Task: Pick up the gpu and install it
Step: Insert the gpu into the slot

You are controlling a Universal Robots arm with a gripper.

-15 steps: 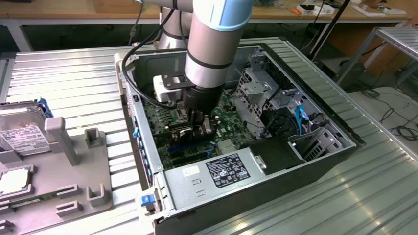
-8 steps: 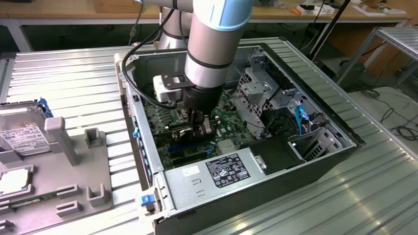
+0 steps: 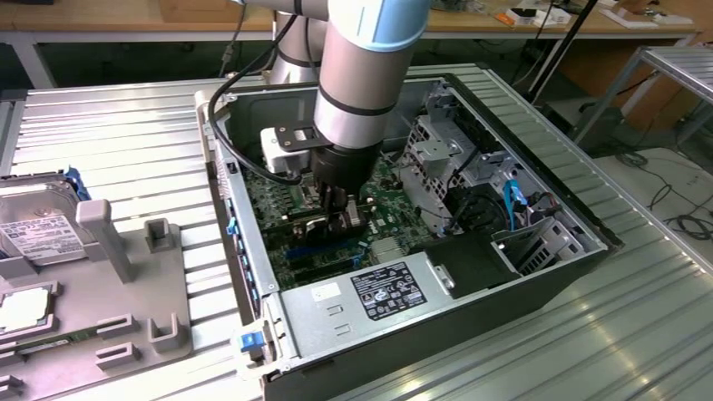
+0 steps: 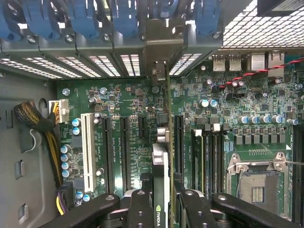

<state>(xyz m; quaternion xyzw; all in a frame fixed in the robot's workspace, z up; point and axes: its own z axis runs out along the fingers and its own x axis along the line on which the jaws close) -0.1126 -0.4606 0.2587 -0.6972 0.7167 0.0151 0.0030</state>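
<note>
The gpu [image 4: 161,164] stands on edge between my fingers, a thin dark card with a logo on its top edge. Its silver bracket [image 4: 159,71] reaches the slotted rear wall of the case. The card sits just above the green motherboard [image 4: 133,102], in line with the gap between the black expansion slots [image 4: 126,152]. My gripper [image 4: 164,209] is opening around the card, one black finger on each side. In the exterior view the gripper [image 3: 334,209] is lowered into the open computer case [image 3: 557,251] with the dark gpu [image 3: 323,230] under it.
A white slot [image 4: 87,147], memory sticks [image 4: 197,156] and the CPU socket [image 4: 256,175] flank the card. A power supply [image 3: 373,292] fills the case's near end and drive cages [image 3: 446,159] the far side. A hard drive [image 3: 33,225] and a grey fixture [image 3: 123,276] lie at the exterior view's left.
</note>
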